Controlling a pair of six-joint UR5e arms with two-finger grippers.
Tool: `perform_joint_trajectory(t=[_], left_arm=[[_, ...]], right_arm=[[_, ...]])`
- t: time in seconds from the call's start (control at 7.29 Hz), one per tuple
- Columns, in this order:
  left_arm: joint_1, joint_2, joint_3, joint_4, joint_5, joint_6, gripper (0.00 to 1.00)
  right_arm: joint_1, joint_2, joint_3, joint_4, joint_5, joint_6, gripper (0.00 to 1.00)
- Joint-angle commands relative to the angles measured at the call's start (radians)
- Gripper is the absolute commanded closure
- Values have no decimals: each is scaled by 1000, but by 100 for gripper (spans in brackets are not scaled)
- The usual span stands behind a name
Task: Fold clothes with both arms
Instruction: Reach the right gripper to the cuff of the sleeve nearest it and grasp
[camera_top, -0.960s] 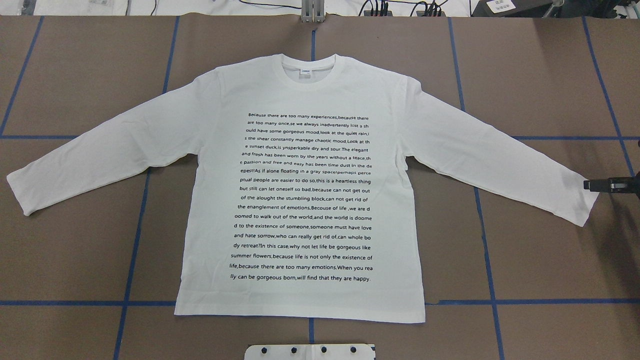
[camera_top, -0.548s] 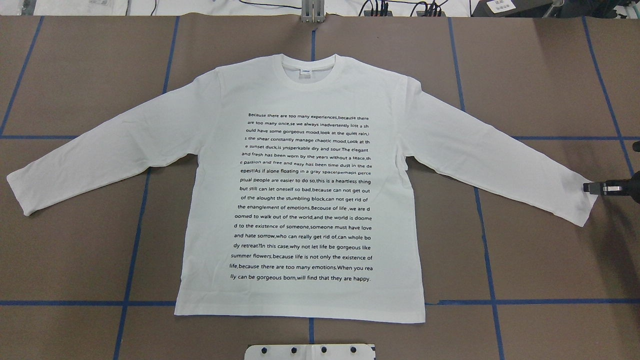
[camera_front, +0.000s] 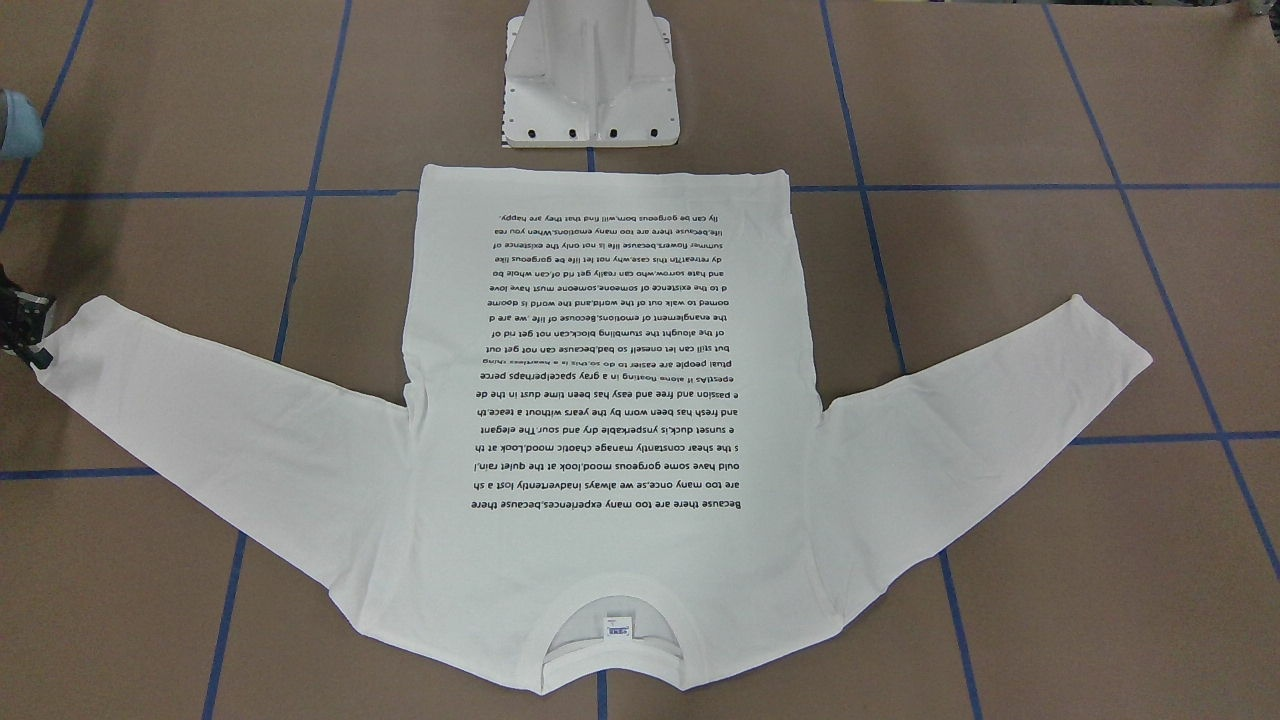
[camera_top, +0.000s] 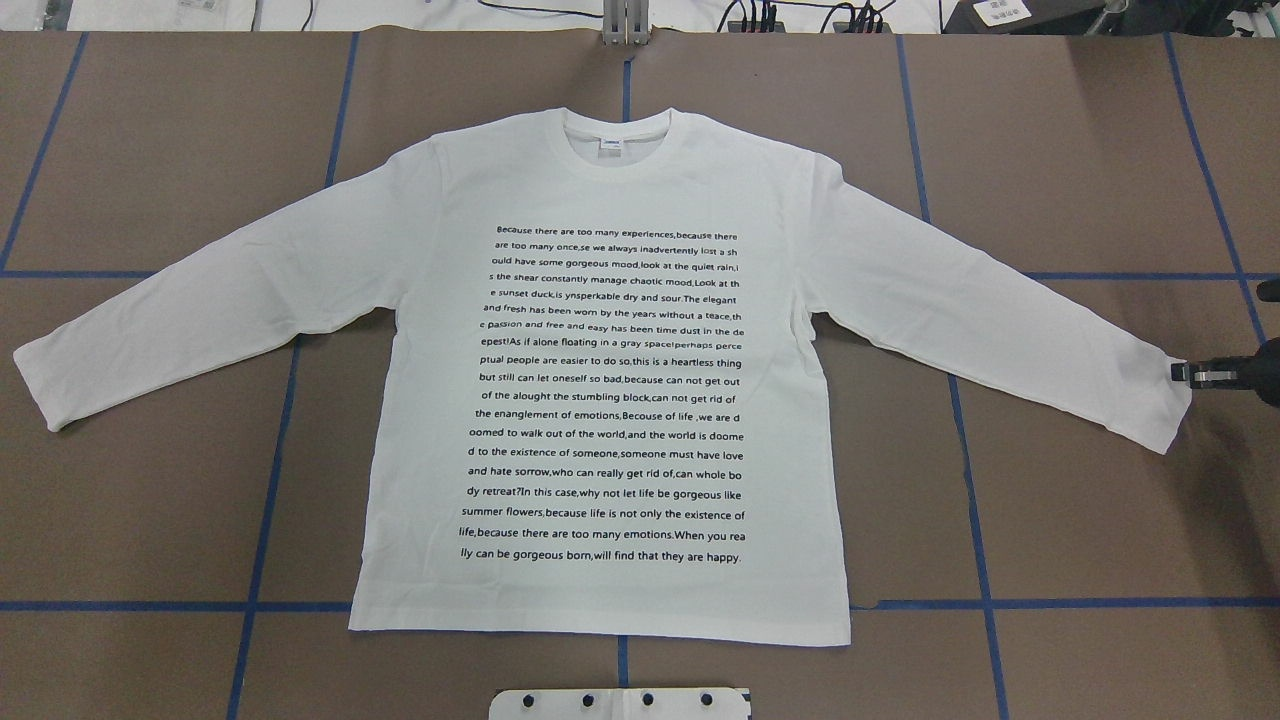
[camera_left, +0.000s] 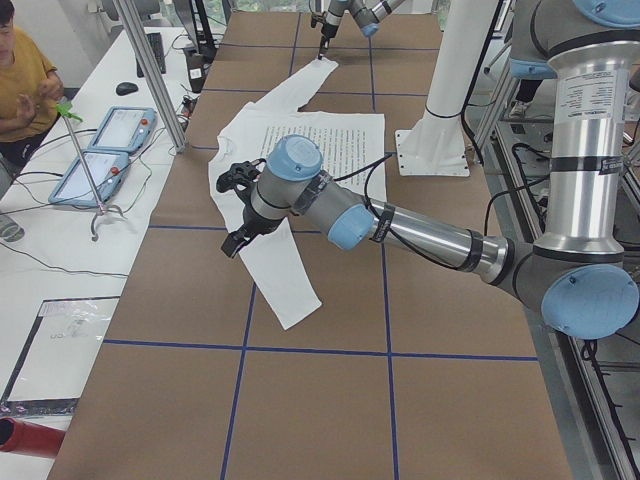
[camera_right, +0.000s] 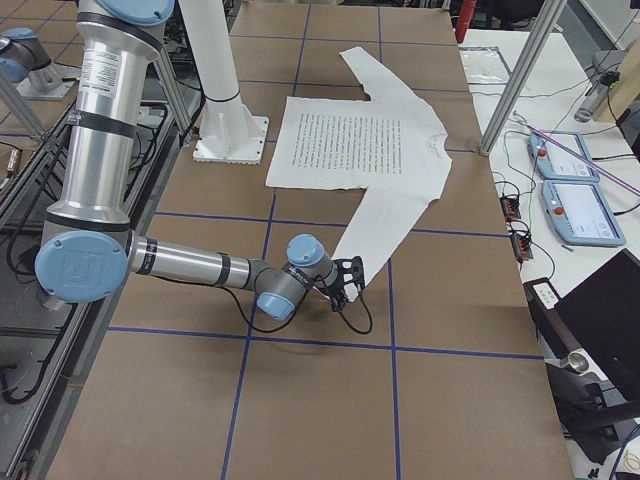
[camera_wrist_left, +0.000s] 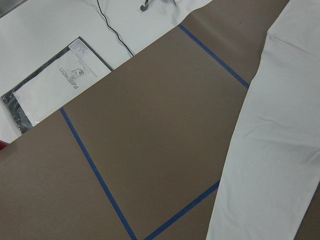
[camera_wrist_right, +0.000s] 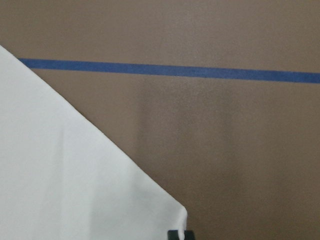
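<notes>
1. T-shirt (camera_top: 600, 390) lies spread flat in the middle of the brown desk (camera_top: 150, 520), printed face up, both sleeves angled outward.
2. The block of black text (camera_top: 610, 395) fills the chest. The neck label (camera_top: 610, 146) sits inside the collar, on the far side from the robot, and the hem is just in front of the white pedestal base (camera_front: 590, 90).
3. Blue tape lines (camera_top: 262, 500) grid the desk, and several run under the cloth.
4. Over to the right gripper (camera_top: 1180, 373): it is down low at the cuff (camera_top: 1165, 410) of the sleeve on its side, right at the cuff's edge.
5. Its fingers look narrow and appear to pinch the cuff's corner, though the wrist camera catches only their very tips.
6. The left gripper (camera_left: 235, 240) hangs raised above the desk near the other sleeve (camera_top: 150, 330), clear of the cloth.
7. I cannot tell whether its fingers are wide or narrow, because only the side camera shows them.
8. The left wrist camera looks down on that sleeve's lower part and bare desk.
</notes>
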Motion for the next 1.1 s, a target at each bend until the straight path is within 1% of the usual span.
perform_joint_trajectory(t=[0.0, 0.14, 0.27, 0.41, 0.55, 0.69, 0.82, 0.96], left_arm=[[0, 1, 3, 0, 1, 2, 0], [0, 1, 3, -2, 0, 2, 0], [0, 1, 3, 0, 0, 2, 0], [0, 1, 7, 0, 0, 2, 0], [0, 1, 9, 0, 1, 2, 0], [0, 1, 9, 0, 0, 2, 0], [0, 1, 9, 0, 0, 2, 0], [0, 1, 12, 0, 0, 2, 0]], right_arm=[[17, -8, 60, -19, 19, -2, 100], [55, -5, 133, -117, 27, -2, 100], [58, 2, 280, -289, 10, -2, 100], [67, 56, 403, -478, -30, -1, 100], [64, 143, 481, -668, -94, 13, 100], [64, 269, 517, -855, -105, 14, 100], [60, 411, 525, -1024, -122, 37, 100], [10, 568, 522, -1187, -165, 106, 100]])
